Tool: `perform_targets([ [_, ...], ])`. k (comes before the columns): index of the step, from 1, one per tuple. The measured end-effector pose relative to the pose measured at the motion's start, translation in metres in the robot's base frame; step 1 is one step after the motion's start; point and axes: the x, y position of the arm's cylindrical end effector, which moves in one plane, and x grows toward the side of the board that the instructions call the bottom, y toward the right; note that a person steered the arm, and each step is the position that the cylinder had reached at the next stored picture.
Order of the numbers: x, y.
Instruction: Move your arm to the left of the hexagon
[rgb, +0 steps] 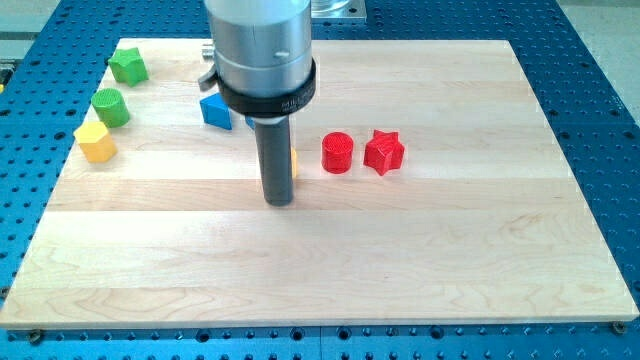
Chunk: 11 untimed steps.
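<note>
The yellow hexagon (95, 142) lies near the left edge of the wooden board (420, 260). My tip (278, 202) rests on the board near the middle, well to the right of the hexagon and a little lower in the view. The dark rod hides most of a small yellow-orange block (294, 162); only a sliver of it shows at the rod's right side. I cannot tell whether the rod touches it.
A green cylinder (110, 106) and a green star (128, 66) sit above the hexagon. A blue block (215, 110) lies up and left of the rod. A red cylinder (338, 153) and a red star (384, 152) lie to the rod's right.
</note>
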Motion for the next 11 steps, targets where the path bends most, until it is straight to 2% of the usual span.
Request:
perform_targets([
  [1, 0.001, 0.001],
  [2, -0.016, 0.004],
  [3, -0.006, 0.004],
  [4, 0.032, -0.036],
  [5, 0.071, -0.133],
  [6, 0.074, -0.201],
  [7, 0.054, -0.227],
  [9, -0.033, -0.243],
  [10, -0.037, -0.26],
  [11, -0.067, -0.256],
])
